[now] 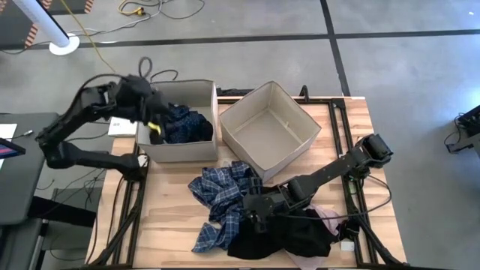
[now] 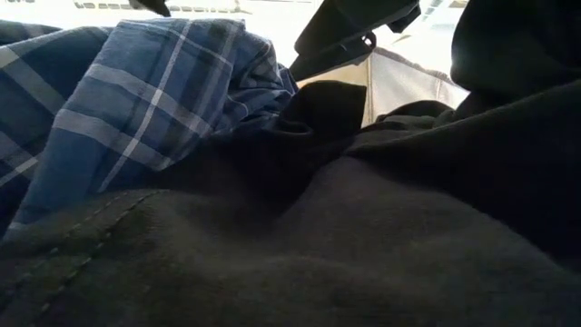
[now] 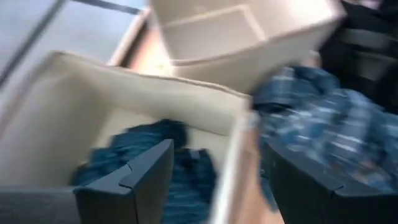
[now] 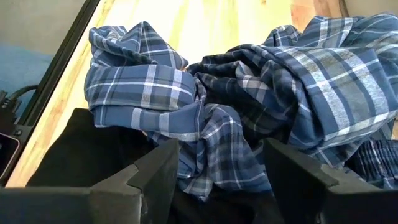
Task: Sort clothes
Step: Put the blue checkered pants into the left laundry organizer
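Blue-and-white plaid shirts lie heaped on the wooden table, beside a large black garment and a pink piece. A dark blue patterned piece lies inside the left beige box. My left gripper hangs open above that box, with nothing between its fingers. My right gripper stands open over the heap, its fingers on either side of a fold of plaid shirt. My left gripper touches nothing. My right gripper comes slanting down at the plaid shirt's bunched fold, which shows between its open fingers. I cannot tell whether the fingers touch the cloth.
A second beige box stands tilted at the table's far middle, with nothing inside. Bare wood lies left of the heap. Black rails run along the table's sides. In the low view the black garment fills the foreground.
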Robot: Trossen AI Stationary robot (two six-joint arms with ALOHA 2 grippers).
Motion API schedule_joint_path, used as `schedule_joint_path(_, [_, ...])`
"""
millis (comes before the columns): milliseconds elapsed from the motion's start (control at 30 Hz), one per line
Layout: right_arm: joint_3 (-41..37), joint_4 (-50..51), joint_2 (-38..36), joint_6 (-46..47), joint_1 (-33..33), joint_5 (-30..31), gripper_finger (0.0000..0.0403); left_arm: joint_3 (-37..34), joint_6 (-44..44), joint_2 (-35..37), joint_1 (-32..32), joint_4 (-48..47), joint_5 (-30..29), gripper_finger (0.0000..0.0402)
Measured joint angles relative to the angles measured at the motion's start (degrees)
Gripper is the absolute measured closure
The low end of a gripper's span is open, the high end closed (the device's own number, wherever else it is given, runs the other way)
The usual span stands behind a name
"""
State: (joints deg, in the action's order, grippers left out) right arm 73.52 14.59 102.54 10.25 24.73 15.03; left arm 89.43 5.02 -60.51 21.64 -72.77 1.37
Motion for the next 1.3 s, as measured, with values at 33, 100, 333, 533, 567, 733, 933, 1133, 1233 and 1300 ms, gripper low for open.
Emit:
schedule_joint_path(33, [0.00, 0.00, 0.00, -0.22, 0.00, -0.07, 0.0149, -0.29, -1.05, -0.02, -2.70, 0.04, 0.02, 0.0161])
schedule_joint_path(100, [0.00, -0.01, 0.00, -1.25, 0.20, -0.80, 0.0149, -1.02, -2.93, -0.30, -8.18, 0.25, 0.01, 0.0161])
schedule_joint_path(333, [0.00, -0.59, 0.00, -6.15, 2.38, -3.46, 0.0149, -6.86, -5.82, -3.37, -26.34, 7.28, -0.13, 0.0161])
schedule_joint_path(533, [0.00, -2.57, 0.00, -7.75, 3.41, -3.48, 0.0149, -12.91, -6.75, -8.61, -33.94, 12.94, -4.13, 0.0161])
schedule_joint_path(567, [0.00, -2.70, 0.00, -7.74, 3.41, -3.48, 0.0149, -13.91, -6.88, -9.67, -34.56, 13.47, -5.19, 0.0161])
schedule_joint_path(733, [0.00, -2.73, 0.00, -7.75, 3.80, -3.45, 0.0149, -18.88, -7.28, -14.31, -35.91, 17.78, -8.88, 0.0161])
schedule_joint_path(933, [0.00, -2.80, 0.00, -7.31, 3.86, -3.45, 0.0149, -23.14, -6.52, -19.06, -35.93, 25.37, -7.79, 0.0149])
schedule_joint_path(1133, [0.00, -4.85, 0.92, -8.88, 3.97, -3.03, 0.0149, -25.26, -6.09, -23.09, -36.02, 31.58, -7.14, 0.0108])
schedule_joint_path(1233, [0.00, -7.55, 3.89, -11.97, 3.55, -2.45, 0.0149, -26.21, -5.08, -25.11, -36.04, 34.90, -4.43, 0.0092])
schedule_joint_path(1300, [0.00, -8.82, 6.31, -14.28, 3.03, -1.99, 0.0149, -26.69, -4.72, -26.74, -36.04, 36.85, -2.56, 0.0087])
